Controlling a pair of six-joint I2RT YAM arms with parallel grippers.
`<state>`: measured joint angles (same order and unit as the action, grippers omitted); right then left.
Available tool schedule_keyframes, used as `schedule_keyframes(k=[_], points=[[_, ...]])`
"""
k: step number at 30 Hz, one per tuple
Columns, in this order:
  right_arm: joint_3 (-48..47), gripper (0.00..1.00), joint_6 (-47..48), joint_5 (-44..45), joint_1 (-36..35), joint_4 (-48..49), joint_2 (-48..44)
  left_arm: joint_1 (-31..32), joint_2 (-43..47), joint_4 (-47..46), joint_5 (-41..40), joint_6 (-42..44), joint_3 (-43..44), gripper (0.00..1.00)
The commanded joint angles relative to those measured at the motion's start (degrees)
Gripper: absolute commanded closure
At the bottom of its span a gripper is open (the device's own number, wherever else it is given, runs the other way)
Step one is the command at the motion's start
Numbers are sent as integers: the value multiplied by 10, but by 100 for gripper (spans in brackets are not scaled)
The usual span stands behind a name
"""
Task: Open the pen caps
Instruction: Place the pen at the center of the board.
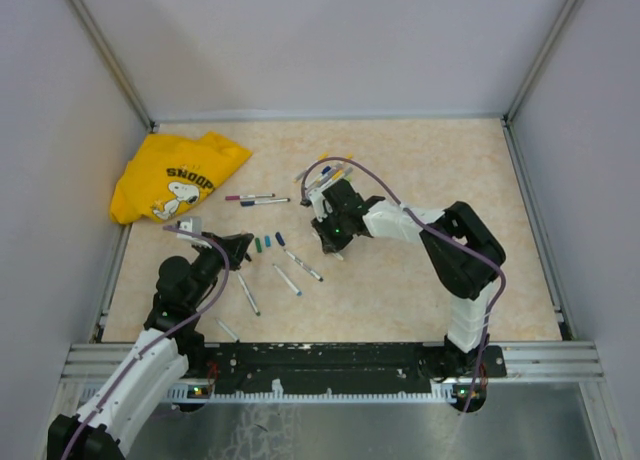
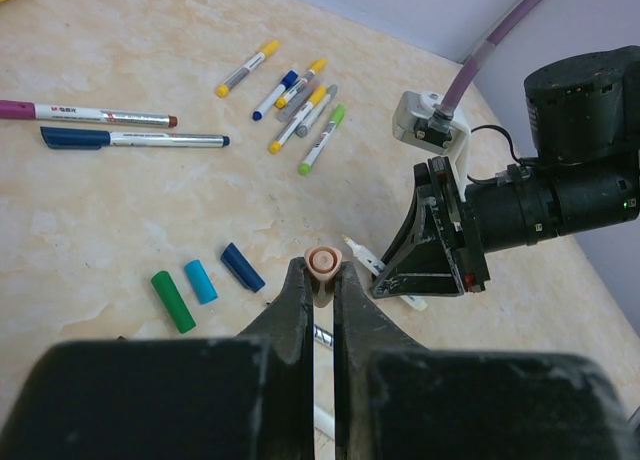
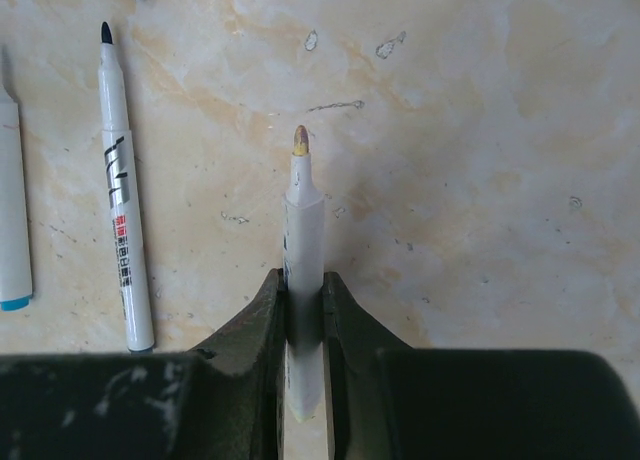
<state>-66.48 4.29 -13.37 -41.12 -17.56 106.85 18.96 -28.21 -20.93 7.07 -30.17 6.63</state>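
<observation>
Orange cap [image 2: 322, 263] sits pinched in my left claw [image 2: 320, 285] — only the left wrist view shows it plainly. My right claw [image 3: 303, 292] is clamped on an uncapped pen [image 3: 303, 215] — its own camera shows the yellowish tip. Green cap [image 2: 173, 301], light-blue cap [image 2: 200, 281] and dark-blue cap [image 2: 242, 267] lie loose on the worktop [image 2: 120, 220] near the left claw.

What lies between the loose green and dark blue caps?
A light blue cap, flanked by the green cap and dark blue cap; the left wrist view shows it.
</observation>
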Motion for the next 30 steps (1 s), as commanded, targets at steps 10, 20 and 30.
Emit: schedule_keyframes(k=[10,20,30], points=[[-34,76,2,10,-16,-20,4,-3,4,-5,20,-10,-3,100],[-36,60,25,16,-16,-31,-33,-2,-25,-43,57,-36,-9,100],[-31,48,81,-12,-13,-50,-93,0,-80,-107,94,-84,-17,100]])
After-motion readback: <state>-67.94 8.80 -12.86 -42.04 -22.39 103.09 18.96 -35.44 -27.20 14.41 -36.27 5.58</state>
